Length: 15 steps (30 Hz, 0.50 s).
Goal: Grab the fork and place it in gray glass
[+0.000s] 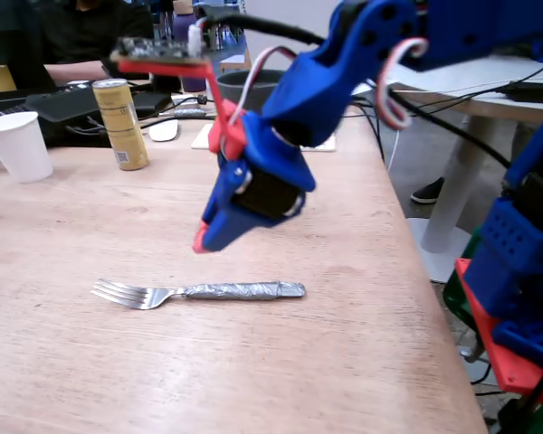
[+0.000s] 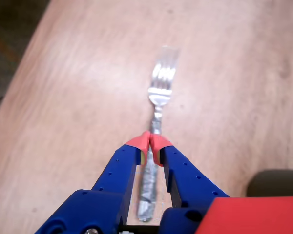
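I am holding my hand [image 1: 202,242] above the bench [image 1: 344,362], clenched on nothing, its red tips pressed together in the wrist view [image 2: 150,142]. The fork [image 1: 197,292] is lying flat on the bench directly below me, untouched. In the wrist view its long axis is running from six o'clock, the taped handle, up to twelve o'clock, the tines [image 2: 162,78], in line with my fingers. I judge I am needing to spread them and drop straight down over the handle. The gray glass is showing at the back of the bench, partly hidden behind my arm.
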Available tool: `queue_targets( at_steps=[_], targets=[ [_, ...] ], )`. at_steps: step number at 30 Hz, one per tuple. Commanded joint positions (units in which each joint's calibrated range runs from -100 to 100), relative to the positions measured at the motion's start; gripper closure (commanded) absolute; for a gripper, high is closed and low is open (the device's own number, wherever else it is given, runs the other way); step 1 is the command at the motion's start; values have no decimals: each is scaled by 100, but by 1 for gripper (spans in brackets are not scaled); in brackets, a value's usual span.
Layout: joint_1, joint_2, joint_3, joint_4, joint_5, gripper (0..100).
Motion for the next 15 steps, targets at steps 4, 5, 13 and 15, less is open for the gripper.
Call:
queue_targets(
  at_steps=[4, 5, 13, 15],
  targets=[
    [840, 137, -355, 11, 29, 100],
    [891, 137, -355, 11, 29, 100],
    [1009, 780, -449, 11, 24, 100],
    [857, 960, -458, 11, 29, 100]
  ],
)
